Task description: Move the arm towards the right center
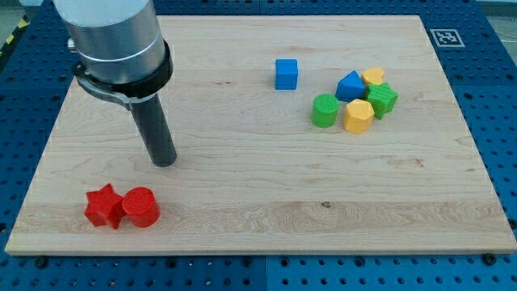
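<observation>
My tip (164, 162) rests on the wooden board (258, 202) at the view's left, just above the two red blocks. A red star (104, 206) and a red cylinder (140, 207) touch each other at the lower left. A blue cube (286, 73) stands alone at the upper middle, far right of my tip. A cluster lies at the upper right: a green cylinder (325, 111), a blue triangular block (350, 86), a yellow hexagonal block (358, 116), a second yellow block (373, 78) and a green star (383, 99).
The arm's grey body (113, 36) hangs over the board's upper left corner. A blue perforated table (501, 97) surrounds the board. A black-and-white marker tag (446, 36) sits beyond the upper right corner.
</observation>
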`<move>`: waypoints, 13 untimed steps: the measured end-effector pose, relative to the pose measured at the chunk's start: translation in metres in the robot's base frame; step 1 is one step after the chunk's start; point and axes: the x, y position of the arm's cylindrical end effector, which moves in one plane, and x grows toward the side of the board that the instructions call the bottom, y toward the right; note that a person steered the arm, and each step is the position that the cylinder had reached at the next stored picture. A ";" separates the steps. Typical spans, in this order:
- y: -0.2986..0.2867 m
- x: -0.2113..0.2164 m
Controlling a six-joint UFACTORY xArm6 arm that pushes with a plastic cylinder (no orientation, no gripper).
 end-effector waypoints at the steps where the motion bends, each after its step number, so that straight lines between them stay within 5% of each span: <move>1: -0.007 -0.048; 6: 0.009 -0.149; 9: 0.099 -0.236; 10: 0.201 -0.248; 11: 0.310 -0.238; 13: 0.429 -0.103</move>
